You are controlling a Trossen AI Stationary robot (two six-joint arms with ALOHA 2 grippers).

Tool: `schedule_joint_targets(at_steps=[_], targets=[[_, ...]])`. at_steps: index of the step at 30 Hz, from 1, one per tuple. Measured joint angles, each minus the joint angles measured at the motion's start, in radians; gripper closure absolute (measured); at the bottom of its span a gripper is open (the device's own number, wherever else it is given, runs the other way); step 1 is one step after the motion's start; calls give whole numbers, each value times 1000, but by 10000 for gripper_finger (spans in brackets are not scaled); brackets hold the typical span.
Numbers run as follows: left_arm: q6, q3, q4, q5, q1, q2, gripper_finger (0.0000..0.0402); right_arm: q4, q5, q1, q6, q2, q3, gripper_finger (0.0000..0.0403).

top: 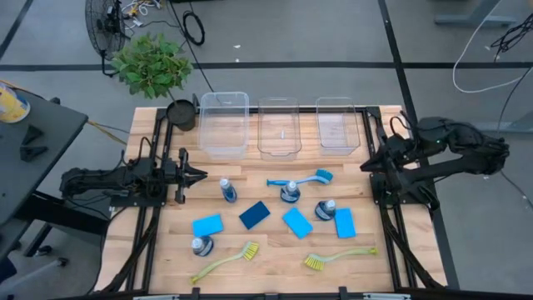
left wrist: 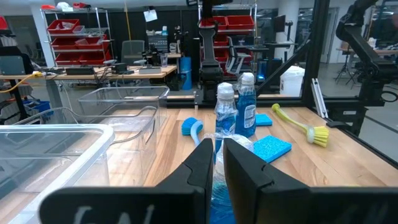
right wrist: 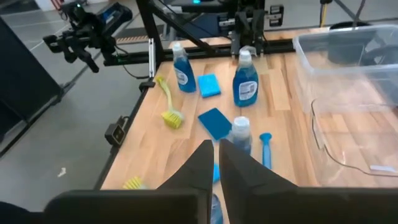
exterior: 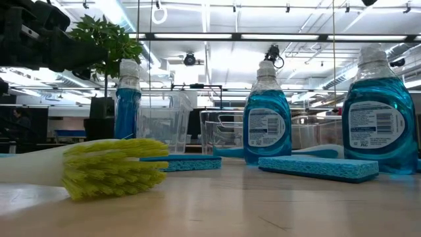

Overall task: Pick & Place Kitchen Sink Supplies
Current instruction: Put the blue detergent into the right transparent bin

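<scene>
Yellow-green brush [exterior: 108,169] lies foremost among untouched bottles and sponges mid-table as the left gripper [top: 198,175] and right gripper [top: 366,167], fingers nearly together, wait at opposite edges, needing first to open wider.

Three bins [top: 279,125] are lined up along the tabletop [top: 275,250] rear; bottles [top: 289,192], sponges [top: 297,222] and brushes [top: 337,257] are scattered in front, plant [top: 153,65] at rear left

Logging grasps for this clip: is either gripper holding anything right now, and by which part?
Nothing is held. The left gripper and right gripper are both empty, the left slightly open and the right shut, at the table's sides.
</scene>
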Motion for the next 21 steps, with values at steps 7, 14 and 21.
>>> schedule_joint_targets(at_steps=[7,14,21], targets=[[0,0,0,0,0,0,358,1,-1,0,1,58,-1,371],[0,0,0,0,0,0,358,-19,-24,0,8,139,12,371],[0,0,0,0,0,0,358,-119,-53,0,-66,226,124,371]])
